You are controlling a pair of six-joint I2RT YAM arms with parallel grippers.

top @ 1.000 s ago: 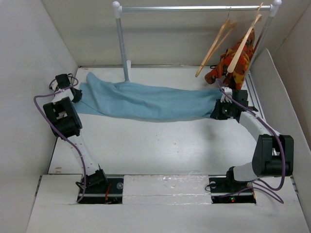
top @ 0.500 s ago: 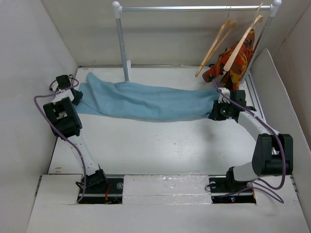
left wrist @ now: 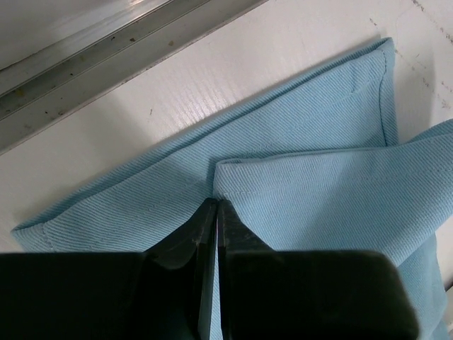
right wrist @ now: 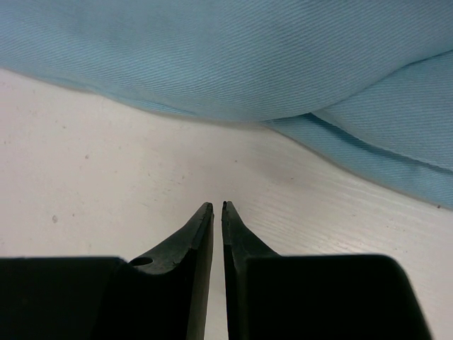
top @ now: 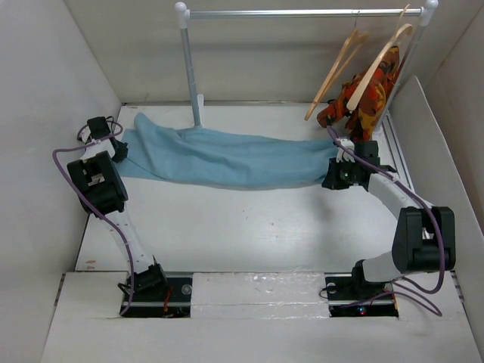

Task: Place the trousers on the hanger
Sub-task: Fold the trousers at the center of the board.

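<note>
The large sky-blue soft trousers (top: 227, 157) lay flat on the white table (top: 249, 227) in front of the grey metal clothes rail (top: 302, 13); they stretched from beyond its left post to under its right end, and one edge lay against the foot of the left post. The slim light-brown wooden hanger (top: 336, 69) hung tilted and bare from the right end of the rail, just beside a similar hanger (top: 378, 68) that carried an orange-red patterned garment (top: 363, 98).

The left gripper (left wrist: 216, 205) was low at the trouser end left of the rail; its jaws were pressed together, with the tips at the hem of a folded upper layer; whether any cloth was caught between them, I could not tell. The right gripper (right wrist: 214, 207) was at the trouser end under the rail's right side; its jaws were drawn to a thin slit over bare table, and they held nothing; the cloth lay just ahead of them.

In my judgement the danger was a weak grip; the left tips sat at the very edge, so a lift could take one layer only, or nothing. With the right end free, the cloth could drag and bunch, or catch on the left post; later an arm could also knock the neighbouring hanger, because the two hung so close.
</note>
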